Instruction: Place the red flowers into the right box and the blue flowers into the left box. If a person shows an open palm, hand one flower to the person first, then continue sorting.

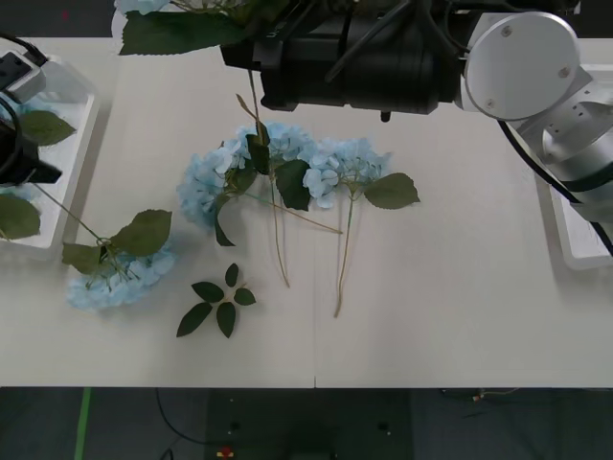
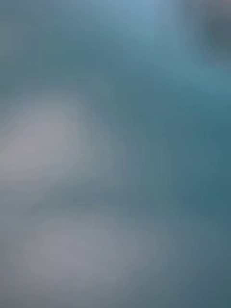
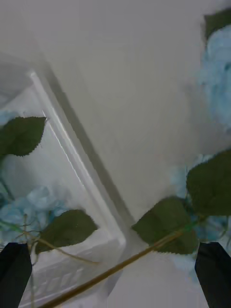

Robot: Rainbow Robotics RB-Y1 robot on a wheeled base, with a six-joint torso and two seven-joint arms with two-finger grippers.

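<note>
Hovering over the near corner of the left box (image 3: 72, 159), a shallow white plastic tray with a raised rim, at the left edge of the white table (image 1: 460, 307): the left gripper (image 3: 115, 274), black fingers (image 3: 14, 274) spread wide at both corners of the wrist view and gripping nothing. Passing between those fingers, untouched, a thin tan-green stalk (image 3: 110, 272) crossing the tray's corner and running out to a fluffy pale-blue head (image 1: 120, 278) lying on the table just beside the box. Inside the tray, more pale-blue blossom (image 3: 33, 204) and dark green leaves. Lying mid-table, a cluster of blue flowers (image 1: 278, 163), heads touching, stalks pointing toward the near edge. Near them, a small loose green leaf sprig (image 1: 218, 302). Reaching across the far side, the right arm (image 1: 364, 57), black forearm over the cluster, with a large green leaf (image 1: 182, 29) and a stalk (image 1: 254, 101) hanging at its end. The right gripper's jaws stand shut. Half hidden under that arm, at the table's right edge, the matching white right box (image 1: 565, 240).
</note>
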